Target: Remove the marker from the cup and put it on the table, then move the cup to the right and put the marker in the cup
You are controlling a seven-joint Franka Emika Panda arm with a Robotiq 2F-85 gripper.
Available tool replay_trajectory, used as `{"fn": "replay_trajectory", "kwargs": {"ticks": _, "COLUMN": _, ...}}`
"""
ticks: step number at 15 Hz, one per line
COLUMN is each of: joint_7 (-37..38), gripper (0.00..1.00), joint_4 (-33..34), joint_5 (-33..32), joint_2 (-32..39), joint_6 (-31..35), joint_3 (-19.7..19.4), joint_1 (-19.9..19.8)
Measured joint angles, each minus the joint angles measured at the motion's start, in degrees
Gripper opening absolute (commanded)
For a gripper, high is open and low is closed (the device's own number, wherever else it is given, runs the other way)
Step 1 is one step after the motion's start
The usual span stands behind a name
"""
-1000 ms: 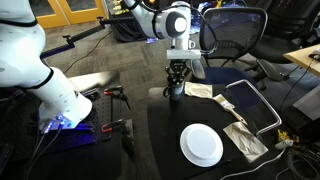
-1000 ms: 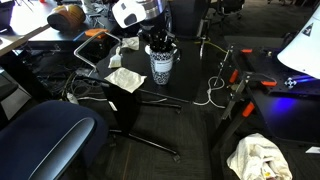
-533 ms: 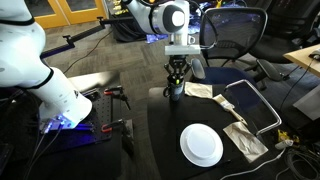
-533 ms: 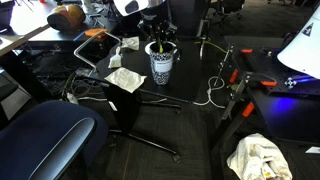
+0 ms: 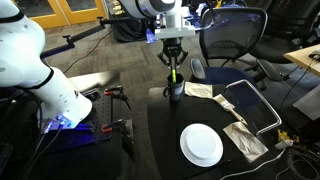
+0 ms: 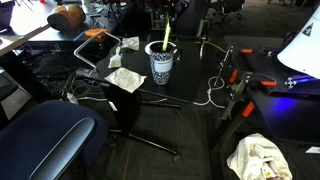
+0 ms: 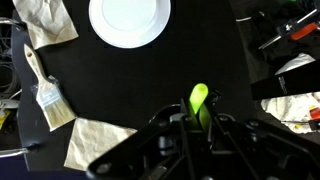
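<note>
My gripper (image 5: 172, 66) is shut on the yellow-green marker (image 5: 172, 74) and holds it upright above the dark cup (image 5: 174, 92) at the far edge of the black table (image 5: 160, 140). In both exterior views the marker's (image 6: 164, 36) lower end is at about the rim of the cup (image 6: 160, 64); the gripper (image 6: 166, 16) is near the top edge. In the wrist view the marker (image 7: 198, 98) sticks out between the fingers (image 7: 197, 116) over the table (image 7: 120, 90). The cup is partly hidden there.
A white plate (image 5: 201, 145) (image 7: 130, 20) lies near the table's front. Crumpled cloths (image 5: 245, 138) (image 7: 100, 140) and a paintbrush (image 7: 46, 98) lie beside it. A white cable (image 6: 213, 90) and an office chair (image 5: 232, 35) stand around.
The gripper has risen from the cup's mouth, drawing the marker upward with it. The cup has stayed in place.
</note>
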Motion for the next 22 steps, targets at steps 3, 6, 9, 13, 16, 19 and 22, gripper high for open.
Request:
{"fn": "replay_trajectory", "kwargs": {"ticks": 3, "joint_7": 0.0, "gripper": 0.03, "joint_4": -1.8, "joint_5": 2.1, "joint_2": -6.2, "joint_6": -2.0, "joint_3": 0.3, "joint_1": 0.9}}
{"fn": "replay_trajectory", "kwargs": {"ticks": 6, "joint_7": 0.0, "gripper": 0.03, "joint_4": -3.5, "joint_5": 3.9, "joint_2": -12.4, "joint_6": -3.1, "joint_3": 0.3, "joint_1": 1.5}}
{"fn": "replay_trajectory", "kwargs": {"ticks": 9, "joint_7": 0.1, "gripper": 0.03, "joint_4": -5.6, "joint_5": 5.5, "joint_2": -18.3, "joint_6": -3.4, "joint_3": -0.1, "joint_1": 1.5}}
{"fn": "replay_trajectory", "kwargs": {"ticks": 13, "joint_7": 5.3, "gripper": 0.03, "joint_4": -8.2, "joint_5": 6.6, "joint_2": -24.7, "joint_6": -3.4, "joint_3": -1.2, "joint_1": 1.4}}
{"fn": "replay_trajectory", "kwargs": {"ticks": 16, "joint_7": 11.8, "gripper": 0.03, "joint_4": -9.2, "joint_5": 7.8, "joint_2": -26.1, "joint_6": -3.4, "joint_3": -2.4, "joint_1": 1.3}}
{"fn": "replay_trajectory", "kwargs": {"ticks": 19, "joint_7": 19.6, "gripper": 0.03, "joint_4": -9.1, "joint_5": 8.3, "joint_2": -24.4, "joint_6": -2.3, "joint_3": -3.2, "joint_1": 0.8}}
{"fn": "replay_trajectory", "kwargs": {"ticks": 22, "joint_7": 29.4, "gripper": 0.03, "joint_4": -8.5, "joint_5": 8.2, "joint_2": -20.4, "joint_6": 2.0, "joint_3": -3.2, "joint_1": -0.3}}
